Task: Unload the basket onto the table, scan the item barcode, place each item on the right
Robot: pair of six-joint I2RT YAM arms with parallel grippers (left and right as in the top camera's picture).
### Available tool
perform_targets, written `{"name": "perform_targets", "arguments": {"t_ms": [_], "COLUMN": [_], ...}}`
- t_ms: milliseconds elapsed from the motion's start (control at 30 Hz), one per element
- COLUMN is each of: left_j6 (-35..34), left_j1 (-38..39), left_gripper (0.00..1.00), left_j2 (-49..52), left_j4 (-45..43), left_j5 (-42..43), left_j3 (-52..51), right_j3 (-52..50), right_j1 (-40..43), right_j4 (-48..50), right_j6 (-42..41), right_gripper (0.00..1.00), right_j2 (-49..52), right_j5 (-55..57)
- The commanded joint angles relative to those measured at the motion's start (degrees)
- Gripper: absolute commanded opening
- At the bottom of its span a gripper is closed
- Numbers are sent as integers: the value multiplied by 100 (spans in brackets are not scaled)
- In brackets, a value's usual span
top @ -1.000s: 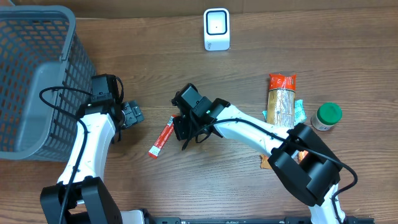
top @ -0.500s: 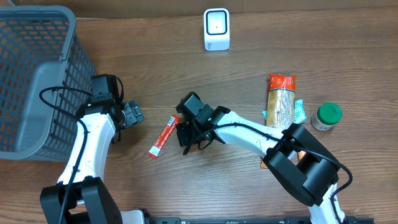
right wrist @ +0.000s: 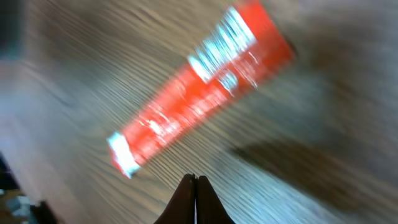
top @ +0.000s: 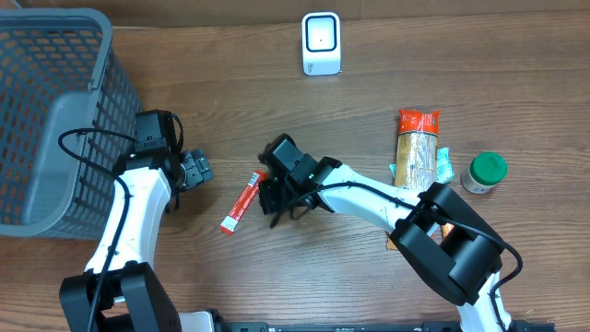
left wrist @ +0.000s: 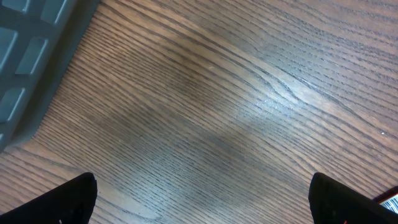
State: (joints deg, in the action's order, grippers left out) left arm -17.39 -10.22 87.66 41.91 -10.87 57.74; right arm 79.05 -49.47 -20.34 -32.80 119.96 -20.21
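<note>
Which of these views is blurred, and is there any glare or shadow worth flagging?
Right wrist view: blurred throughout, the red sachet smeared and its print unreadable. Left wrist view: wood grain in focus, a soft sheen on the table with faint darker shadow patches beside it. Overhead view: sharp and evenly lit, no strong glare.

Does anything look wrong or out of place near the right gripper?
Nothing is spilled or broken. Only this: the right gripper has its jaws shut on nothing, while the red packet lies loose on the table ahead of it.
</note>
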Motion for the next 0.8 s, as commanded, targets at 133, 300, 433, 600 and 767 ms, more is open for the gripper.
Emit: {"name": "perform_targets", "arguments": {"t_ms": [133, 300, 433, 600, 767], "left_j6": [50, 50, 50, 50, 50], "left_j1": [15, 15, 15, 15, 15], "left_gripper": [100, 100, 100, 100, 100], "left_j2": [-24, -24, -24, -24, -24], "left_j4": [-20, -20, -20, -20, -20], "left_j5": [39, 39, 39, 39, 39], "left_j3": [103, 103, 103, 103, 103], "right_j3": [-24, -24, -24, -24, -22], "right_j1": [11, -160, -293, -389, -310], "right_j4": [815, 1305, 1648, 1679, 922], "right_j6": [-269, -796, -796, -793, -789], "right_gripper": [31, 32, 26, 12, 10], "right_j2": [-68, 138, 369, 586, 566], "right_j5": [321, 999, 1010, 1012, 887]}}
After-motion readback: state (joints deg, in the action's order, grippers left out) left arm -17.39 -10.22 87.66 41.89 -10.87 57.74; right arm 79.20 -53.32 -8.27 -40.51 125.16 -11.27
